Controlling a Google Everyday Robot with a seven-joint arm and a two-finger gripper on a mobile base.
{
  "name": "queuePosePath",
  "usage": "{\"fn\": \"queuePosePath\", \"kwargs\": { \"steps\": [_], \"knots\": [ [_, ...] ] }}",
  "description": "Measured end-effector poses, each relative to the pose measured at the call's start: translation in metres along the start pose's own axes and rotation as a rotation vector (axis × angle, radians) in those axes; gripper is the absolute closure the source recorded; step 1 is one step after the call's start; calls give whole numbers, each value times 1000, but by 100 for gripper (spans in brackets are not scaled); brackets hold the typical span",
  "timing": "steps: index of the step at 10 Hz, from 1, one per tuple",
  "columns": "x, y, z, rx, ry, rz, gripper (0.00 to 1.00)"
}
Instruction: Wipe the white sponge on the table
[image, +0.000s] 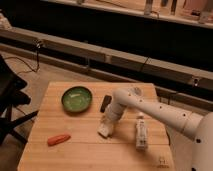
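— Where are you?
— My fingers (106, 126) are down on the white sponge (105, 131), mid-worktop (90, 150), between the green bowl (76, 98) and the white tube (141, 133).
— Gripping it?
— Cannot tell from here.

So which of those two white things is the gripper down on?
The white sponge, the small flat pad under the gripper. The longer white tube lies apart to its right on the table.
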Motion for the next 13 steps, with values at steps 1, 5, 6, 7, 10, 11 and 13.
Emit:
{"fn": "queuePosePath", "kwargs": {
  "steps": [1,5,6,7,10,11,13],
  "knots": [
    [-1,1,0,-2,-1,5,94],
    [10,1,-7,0,0,21,94],
    [11,1,-8,-1,0,23,94],
    [9,0,-8,-4,-1,21,94],
    [6,-4,-9,-3,-1,30,94],
    [6,-4,-10,-3,-2,36,94],
    [8,-2,-12,-4,-5,49,94]
  ]
}}
